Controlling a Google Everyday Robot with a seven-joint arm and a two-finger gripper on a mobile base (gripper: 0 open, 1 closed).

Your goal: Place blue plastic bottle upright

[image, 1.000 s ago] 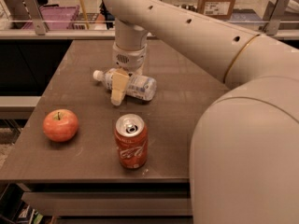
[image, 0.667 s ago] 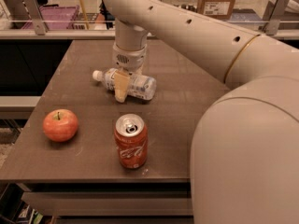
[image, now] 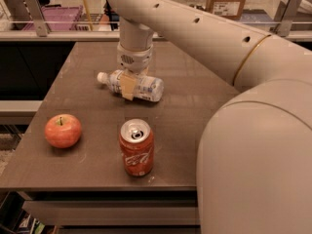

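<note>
The blue plastic bottle (image: 148,88) is a small clear bottle with a white cap and a pale label. It lies on its side at the middle of the dark table (image: 195,106), cap pointing left. My gripper (image: 130,84) comes straight down on the bottle's middle. One tan finger (image: 127,87) presses against the bottle's near side; the other is hidden behind it. The gripper is shut on the bottle, which still lies flat.
A red soda can (image: 137,147) stands upright near the table's front edge, just in front of the bottle. A red apple (image: 63,130) sits at the front left. My large arm fills the right side. Shelves and boxes stand behind the table.
The near finger has drawn in and up against the bottle's side. The bottle, can and apple have stayed where they were.
</note>
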